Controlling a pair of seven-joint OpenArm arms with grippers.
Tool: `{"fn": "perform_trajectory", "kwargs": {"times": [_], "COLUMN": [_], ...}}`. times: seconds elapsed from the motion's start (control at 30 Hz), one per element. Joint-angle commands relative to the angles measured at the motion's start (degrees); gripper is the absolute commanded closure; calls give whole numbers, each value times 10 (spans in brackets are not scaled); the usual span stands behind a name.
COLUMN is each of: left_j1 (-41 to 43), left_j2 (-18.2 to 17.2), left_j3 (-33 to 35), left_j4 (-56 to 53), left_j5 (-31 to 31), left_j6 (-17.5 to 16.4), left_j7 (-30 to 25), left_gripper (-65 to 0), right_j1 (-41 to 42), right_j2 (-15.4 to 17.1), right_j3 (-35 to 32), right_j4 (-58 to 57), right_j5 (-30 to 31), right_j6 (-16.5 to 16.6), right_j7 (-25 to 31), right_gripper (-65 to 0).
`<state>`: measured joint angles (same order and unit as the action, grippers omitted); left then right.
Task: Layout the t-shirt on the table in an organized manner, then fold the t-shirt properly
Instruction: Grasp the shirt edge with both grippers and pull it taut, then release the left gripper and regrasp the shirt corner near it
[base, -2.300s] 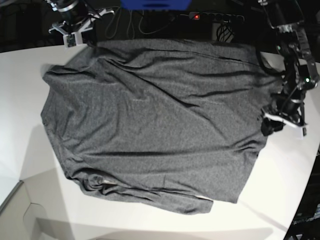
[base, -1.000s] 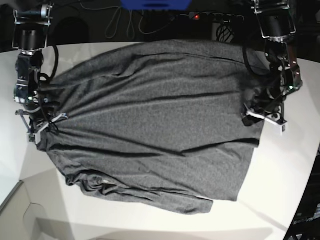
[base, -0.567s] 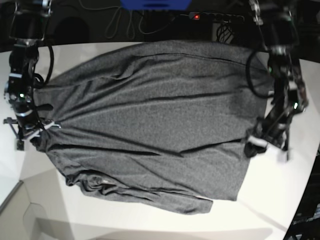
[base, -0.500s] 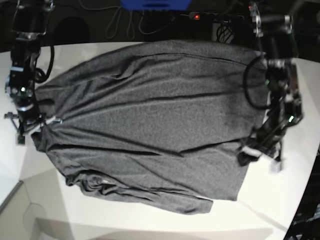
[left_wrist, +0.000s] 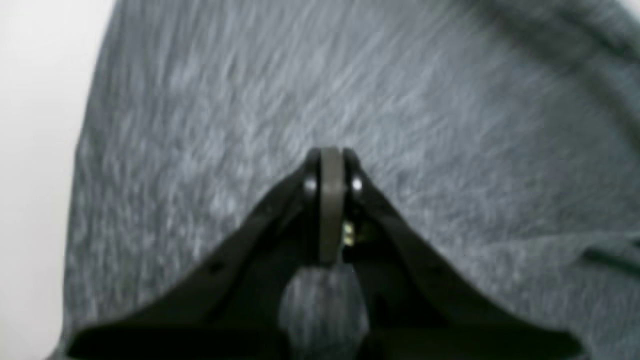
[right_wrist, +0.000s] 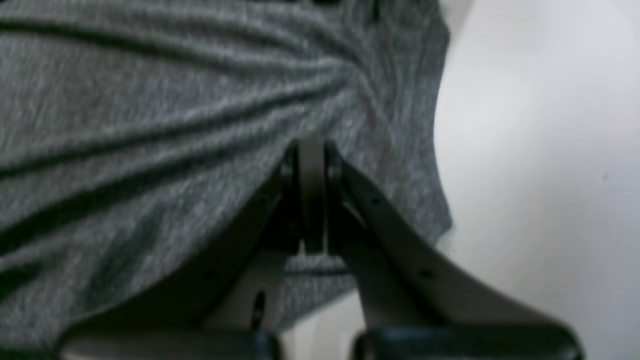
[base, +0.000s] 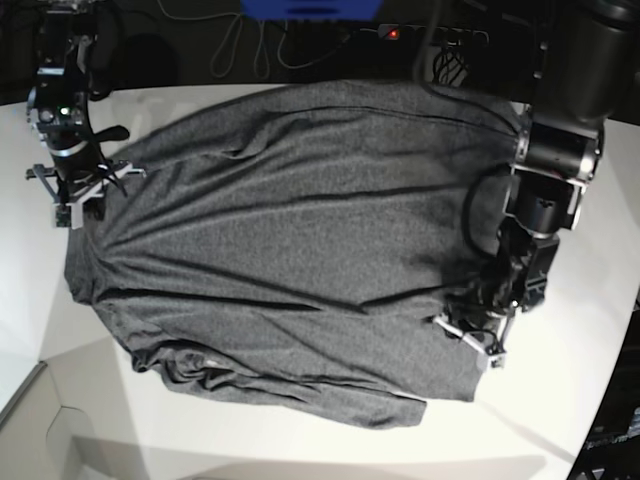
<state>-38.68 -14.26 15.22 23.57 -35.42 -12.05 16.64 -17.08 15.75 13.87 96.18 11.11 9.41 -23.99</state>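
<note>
The t-shirt (base: 300, 240) lies spread over the white counter (base: 560, 400), dark heather grey, creased in long folds that run across it, with a bunched hem along its near edge in the base view.

The left pincer (base: 470, 335) sits at the shirt's edge on the right side of the base view, near the lower corner of the cloth. In its wrist view the left pincer (left_wrist: 330, 165) has its two black fingers (left_wrist: 310, 185) pressed together, and a lump of grey knit shows just behind the tips, between the finger bases, so it is clenched on the t-shirt (left_wrist: 350, 75). Cloth fills the field ahead of and to both sides of this pincer; bare counter (left_wrist: 35, 150) shows only far off to its left. That view is blurred, so how much fabric is pinched is hard to judge.

The right pincer (base: 75, 190) is at the opposite edge, on the left of the base view, near the upper corner of the shirt. In its wrist view the right pincer (right_wrist: 310, 155) is also shut, but it is empty and hovers above the cloth. The shirt spreads ahead and to its left; bare counter (right_wrist: 540, 150) lies to its right, just beside the shirt's edge.
</note>
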Motion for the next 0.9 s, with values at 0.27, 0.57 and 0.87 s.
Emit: {"fn": "perform_trajectory", "kwargs": {"times": [0.27, 0.57, 0.87], "left_j1": [-37, -59, -95], "left_j2": [-10, -32, -33], "left_j3": [8, 7, 2], "left_j4": [-104, -104, -102], "left_j5": [5, 5, 1], "left_j6": [2, 5, 2], "left_j7": [-79, -92, -93], "left_gripper": [-1, -2, -4], "right_j1": [-10, -27, -34], "right_j2": [9, 11, 8], "right_j3": [5, 5, 51], "right_j4": [13, 13, 14], "right_j5": [-1, -2, 2], "right_j6": [0, 0, 0], "right_j7": [15, 15, 15], "right_gripper": [-3, -3, -3]}}
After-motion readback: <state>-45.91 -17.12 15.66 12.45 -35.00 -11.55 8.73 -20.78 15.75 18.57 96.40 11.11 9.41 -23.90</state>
